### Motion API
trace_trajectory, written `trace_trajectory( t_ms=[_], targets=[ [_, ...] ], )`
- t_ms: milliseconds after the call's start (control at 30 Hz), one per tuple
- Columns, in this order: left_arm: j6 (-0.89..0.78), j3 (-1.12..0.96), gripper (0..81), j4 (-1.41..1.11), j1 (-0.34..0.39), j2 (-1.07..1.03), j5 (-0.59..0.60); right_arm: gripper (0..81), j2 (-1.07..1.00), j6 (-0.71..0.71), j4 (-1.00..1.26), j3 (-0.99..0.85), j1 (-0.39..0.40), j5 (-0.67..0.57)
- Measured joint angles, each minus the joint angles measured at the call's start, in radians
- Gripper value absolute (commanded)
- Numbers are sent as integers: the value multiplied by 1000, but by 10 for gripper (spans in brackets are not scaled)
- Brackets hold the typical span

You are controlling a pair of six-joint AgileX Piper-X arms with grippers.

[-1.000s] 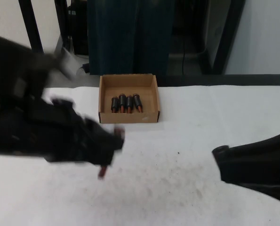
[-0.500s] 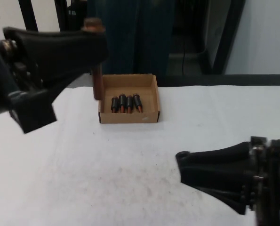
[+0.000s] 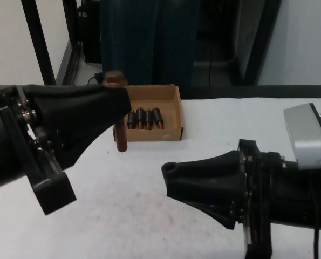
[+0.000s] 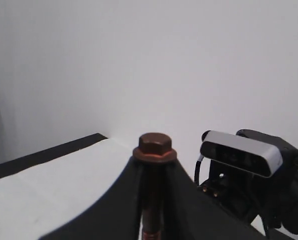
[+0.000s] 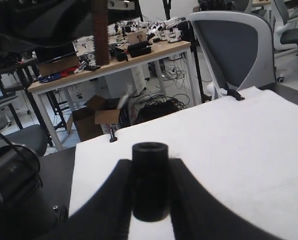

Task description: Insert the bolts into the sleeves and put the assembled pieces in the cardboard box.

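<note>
No lettering, number or sign could be read anywhere. The walls of the cardboard box (image 3: 149,133), the head of the bolt (image 4: 154,146) and the sleeve (image 5: 150,185) showed no legible marks. Any print on the things in the room behind the bench was too small to make out.

White wall (image 4: 138,50); wooden desk (image 5: 159,52), grey office chair (image 5: 234,50).
</note>
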State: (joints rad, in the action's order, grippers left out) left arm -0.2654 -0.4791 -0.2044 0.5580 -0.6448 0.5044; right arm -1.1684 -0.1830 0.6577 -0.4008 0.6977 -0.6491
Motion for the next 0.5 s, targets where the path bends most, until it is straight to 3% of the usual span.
trace_trajectory(
  t_ms=[233,500],
  targets=[
    [0,0,8,-43,16,0,0,3,-61,0,60,-2,25,-1],
    [99,0,8,-66,137,0,-33,3,-80,0,212,-2,52,-1]
  ],
)
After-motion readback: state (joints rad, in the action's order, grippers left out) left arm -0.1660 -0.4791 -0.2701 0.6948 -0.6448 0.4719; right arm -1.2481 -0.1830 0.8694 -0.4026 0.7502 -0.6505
